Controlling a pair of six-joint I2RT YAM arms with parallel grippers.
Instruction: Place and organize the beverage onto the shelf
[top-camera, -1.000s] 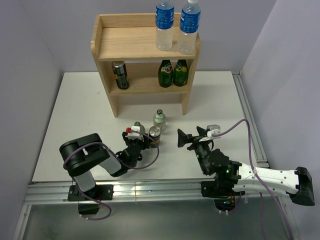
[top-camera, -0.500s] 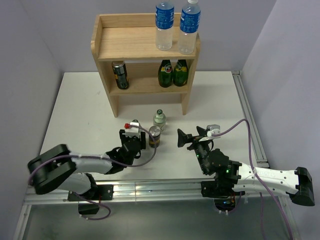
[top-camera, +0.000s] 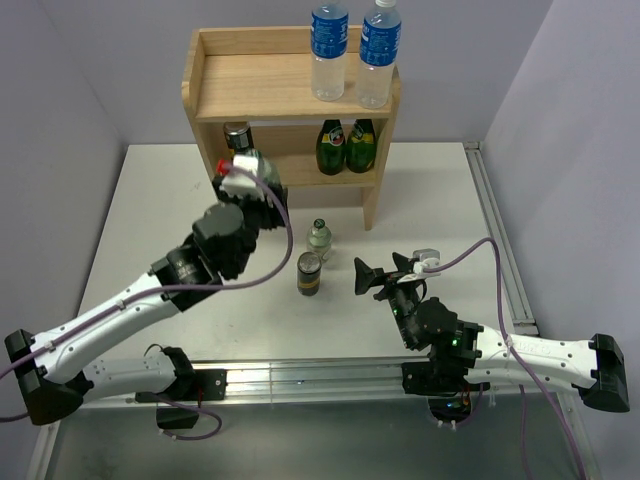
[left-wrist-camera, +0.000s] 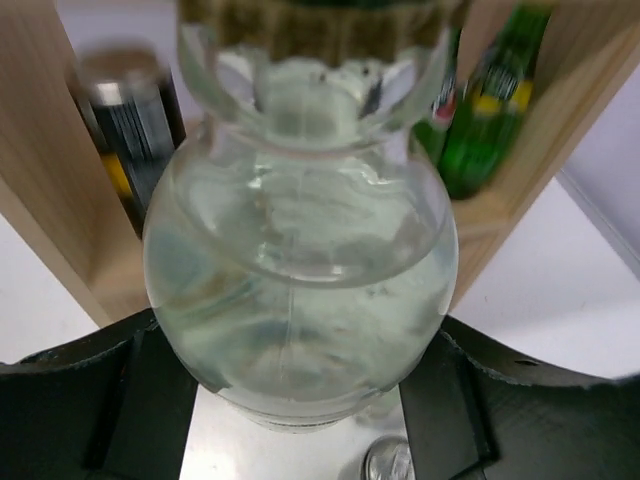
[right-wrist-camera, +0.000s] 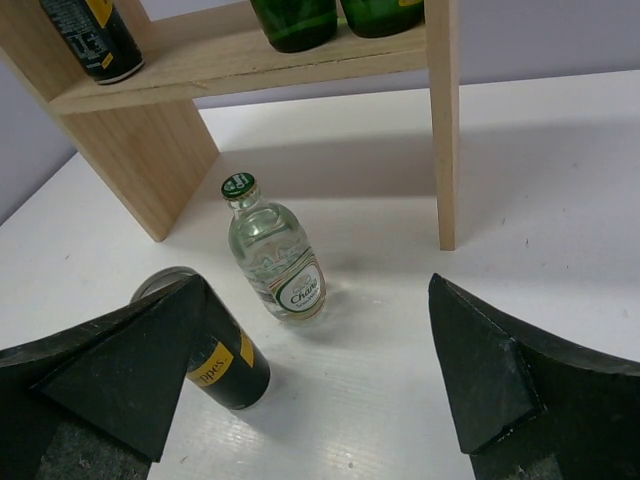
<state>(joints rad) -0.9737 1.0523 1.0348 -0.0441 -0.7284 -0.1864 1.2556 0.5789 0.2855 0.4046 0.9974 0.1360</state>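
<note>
My left gripper (top-camera: 246, 166) is shut on a clear glass green-capped bottle (left-wrist-camera: 300, 270), held in the air in front of the wooden shelf's (top-camera: 290, 100) lower tier, between a dark can (left-wrist-camera: 135, 120) and two green bottles (left-wrist-camera: 490, 110) standing there. Two blue-labelled water bottles (top-camera: 329, 50) stand on the top tier at the right. A second clear glass bottle (top-camera: 318, 238) and a dark can (top-camera: 309, 274) stand on the table in front of the shelf. My right gripper (top-camera: 380, 270) is open and empty, well above the table to the right of that can (right-wrist-camera: 225, 365) and bottle (right-wrist-camera: 275, 255).
The shelf's right side panel (right-wrist-camera: 442, 120) stands behind and to the right of the loose bottle. The shelf's left side panel (left-wrist-camera: 40, 180) is close to the held bottle. A grey wall rises behind the shelf. A metal rail (top-camera: 500, 250) runs along the table's right edge.
My left arm has risen from the table and swung back toward the shelf, carrying the clear glass bottle from beside the can up to the lower tier's opening. The right arm has not moved.
</note>
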